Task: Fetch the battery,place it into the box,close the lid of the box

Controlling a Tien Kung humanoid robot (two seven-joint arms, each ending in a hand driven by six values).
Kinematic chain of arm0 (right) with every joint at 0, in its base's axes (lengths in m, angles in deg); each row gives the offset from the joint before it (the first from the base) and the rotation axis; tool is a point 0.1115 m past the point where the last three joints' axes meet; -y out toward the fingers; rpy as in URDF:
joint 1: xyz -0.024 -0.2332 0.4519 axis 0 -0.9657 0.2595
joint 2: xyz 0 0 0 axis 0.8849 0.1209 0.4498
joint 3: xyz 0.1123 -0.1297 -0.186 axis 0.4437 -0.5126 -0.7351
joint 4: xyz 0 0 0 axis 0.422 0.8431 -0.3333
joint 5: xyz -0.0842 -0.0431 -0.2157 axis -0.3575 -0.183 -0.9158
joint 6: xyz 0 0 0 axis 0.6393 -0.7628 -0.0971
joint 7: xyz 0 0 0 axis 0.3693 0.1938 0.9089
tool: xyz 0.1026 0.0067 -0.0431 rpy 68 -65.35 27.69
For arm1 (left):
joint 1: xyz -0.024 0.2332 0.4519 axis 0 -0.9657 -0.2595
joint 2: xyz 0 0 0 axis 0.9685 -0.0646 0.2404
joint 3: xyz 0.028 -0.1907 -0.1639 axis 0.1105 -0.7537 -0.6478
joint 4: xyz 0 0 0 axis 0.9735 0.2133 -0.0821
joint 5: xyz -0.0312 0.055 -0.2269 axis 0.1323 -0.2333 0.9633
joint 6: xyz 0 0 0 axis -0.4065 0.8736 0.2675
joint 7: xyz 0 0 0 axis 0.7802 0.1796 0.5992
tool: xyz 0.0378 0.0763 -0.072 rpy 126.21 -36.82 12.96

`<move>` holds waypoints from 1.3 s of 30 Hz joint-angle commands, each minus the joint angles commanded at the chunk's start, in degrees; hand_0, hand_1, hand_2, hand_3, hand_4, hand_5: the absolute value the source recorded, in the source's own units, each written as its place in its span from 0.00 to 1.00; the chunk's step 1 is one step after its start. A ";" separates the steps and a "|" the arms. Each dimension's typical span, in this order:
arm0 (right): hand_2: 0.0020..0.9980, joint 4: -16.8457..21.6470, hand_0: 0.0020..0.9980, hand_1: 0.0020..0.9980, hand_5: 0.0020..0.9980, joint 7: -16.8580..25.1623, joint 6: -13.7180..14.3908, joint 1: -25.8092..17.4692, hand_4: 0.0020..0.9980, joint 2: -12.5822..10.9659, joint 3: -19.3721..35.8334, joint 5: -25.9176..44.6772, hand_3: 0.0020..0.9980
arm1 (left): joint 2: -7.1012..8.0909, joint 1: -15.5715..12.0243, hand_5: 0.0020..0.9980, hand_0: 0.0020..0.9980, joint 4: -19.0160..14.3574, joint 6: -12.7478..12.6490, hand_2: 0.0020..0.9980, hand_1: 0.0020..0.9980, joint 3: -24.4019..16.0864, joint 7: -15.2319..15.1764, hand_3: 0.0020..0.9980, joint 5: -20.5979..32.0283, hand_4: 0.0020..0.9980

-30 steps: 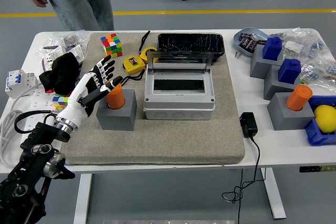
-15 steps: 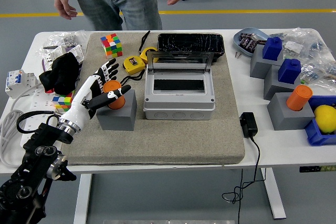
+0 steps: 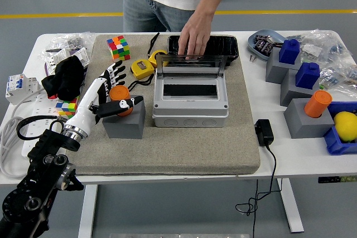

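While the left hand is reached in from the lower left, its fingers are held open around the battery, an orange can-shaped thing, with the thumb laid across the front and the other fingers behind it. The battery is seen standing upright in a hole in the top of a grey block, so it is not in the box. The block is set on a tan mat that is spread over the middle of the white table. Just to the right of the block, the grey box is found on the mat, with its clear lid tipped up and open. The top edge of the lid is touched by a person's hand, which is reached down from the far side of the table. Behind the lid a black tray is placed. A yellow tape measure and a colored cube are seen on the mat behind the left hand, and a black cloth is lumped at the left. Well apart on the right side of the table, more grey blocks are kept, two with blue caps and one with a second orange can, next to a yellow ball in a blue bin. A black plug is laid near the mat's right edge. The right hand is not seen.
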 joint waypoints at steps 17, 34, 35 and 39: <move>0.81 0.00 0.90 0.86 1.00 0.05 0.00 0.16 1.00 0.02 0.19 -0.03 0.81 | 0.00 0.75 0.03 0.77 0.52 -1.98 0.59 0.76 2.22 -0.34 0.59 1.16 1.00; 0.81 0.00 0.90 0.86 1.00 0.07 0.00 0.20 1.00 -0.02 0.02 0.01 0.80 | 0.00 1.04 0.03 0.69 1.55 -4.10 0.44 0.65 4.43 -0.79 0.42 3.56 1.00; 0.81 0.00 0.90 0.86 1.00 0.07 0.00 0.20 1.00 -0.02 -0.03 0.03 0.80 | 0.00 1.03 0.03 0.69 1.59 -4.28 0.44 0.65 4.51 -0.80 0.42 3.62 1.00; 0.81 0.00 0.90 0.86 1.00 0.01 0.00 0.20 1.00 -0.03 -0.04 -0.03 0.80 | 0.00 0.98 0.03 0.69 1.76 -4.83 0.44 0.65 4.74 -0.79 0.42 3.90 1.00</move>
